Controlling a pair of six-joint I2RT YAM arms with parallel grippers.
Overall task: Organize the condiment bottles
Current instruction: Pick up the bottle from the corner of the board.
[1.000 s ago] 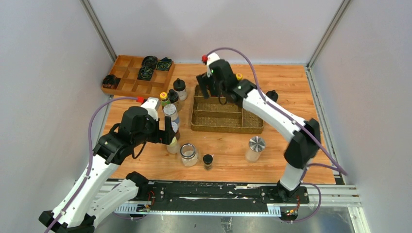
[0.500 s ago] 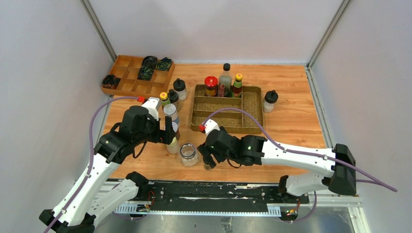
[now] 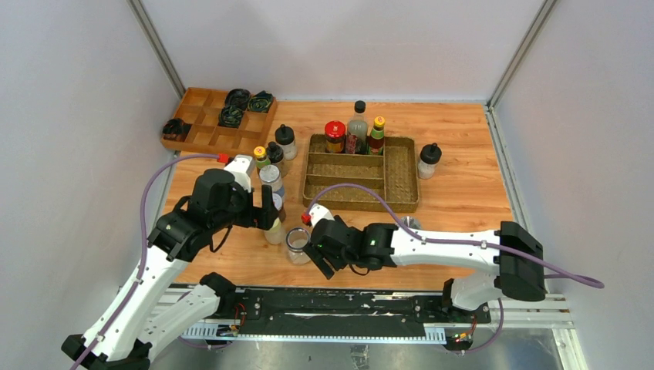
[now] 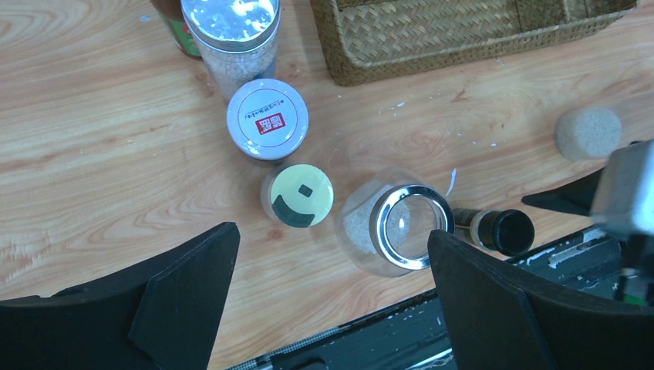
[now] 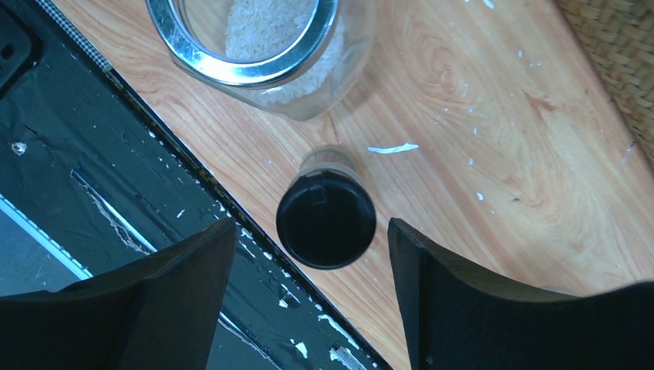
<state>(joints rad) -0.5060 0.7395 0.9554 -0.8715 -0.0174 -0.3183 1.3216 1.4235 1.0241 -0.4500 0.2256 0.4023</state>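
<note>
My right gripper (image 3: 322,259) (image 5: 311,231) is open, hanging over a small black-capped bottle (image 5: 326,218) at the table's near edge, one finger on each side and not touching it. A clear open jar with a silver rim (image 3: 298,243) (image 5: 254,46) stands just beyond it. My left gripper (image 3: 268,212) (image 4: 332,247) is open and empty above a yellow-green-capped bottle (image 4: 301,196) and a white-lidded jar (image 4: 268,119). A red-capped jar (image 3: 335,135), a tall clear bottle (image 3: 357,127) and a yellow-capped bottle (image 3: 377,132) stand at the back of the woven tray (image 3: 401,181).
More bottles (image 3: 274,158) cluster left of the tray. A black-capped shaker (image 3: 429,159) stands right of it. A silver-lidded jar (image 3: 411,224) is partly hidden behind my right arm. The wooden box of coils (image 3: 202,116) is at the back left. A black rail (image 3: 347,301) runs along the near edge.
My right arm swung from the back of the tray to the near edge and now hovers over the small black-capped bottle. The left arm has not moved.
</note>
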